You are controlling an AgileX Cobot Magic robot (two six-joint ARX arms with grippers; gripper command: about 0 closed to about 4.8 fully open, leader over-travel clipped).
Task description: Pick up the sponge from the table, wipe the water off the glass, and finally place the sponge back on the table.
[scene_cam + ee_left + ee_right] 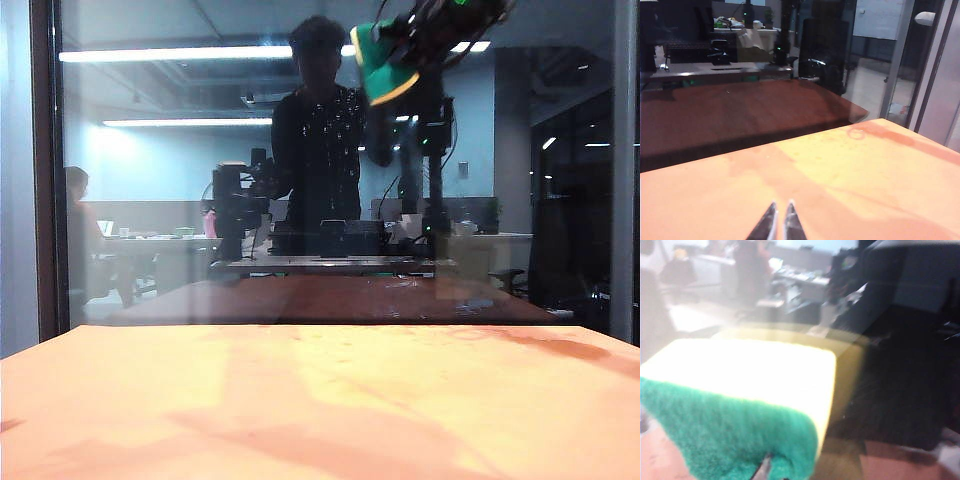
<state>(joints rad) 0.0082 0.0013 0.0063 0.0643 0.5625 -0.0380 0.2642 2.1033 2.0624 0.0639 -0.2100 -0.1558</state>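
Note:
The sponge (385, 65), green scouring layer over yellow foam, is high up against the glass (180, 270), at the upper right of the exterior view. My right gripper (420, 45) is shut on it there, next to a patch of water drops (335, 115). In the right wrist view the sponge (740, 390) fills the frame, its yellow face toward the glass (900, 370), and one fingertip (765, 470) presses into the green layer. My left gripper (780, 215) hangs low over the orange table (850, 175), its jaws nearly touching, with nothing between them.
Dark frame posts stand at the pane's left (45, 170) and right (625, 170) edges. The table (320, 400) runs up to the foot of the glass. A faint wet ring (856, 132) marks the table near the pane. Dim reflections of a person and both arms show.

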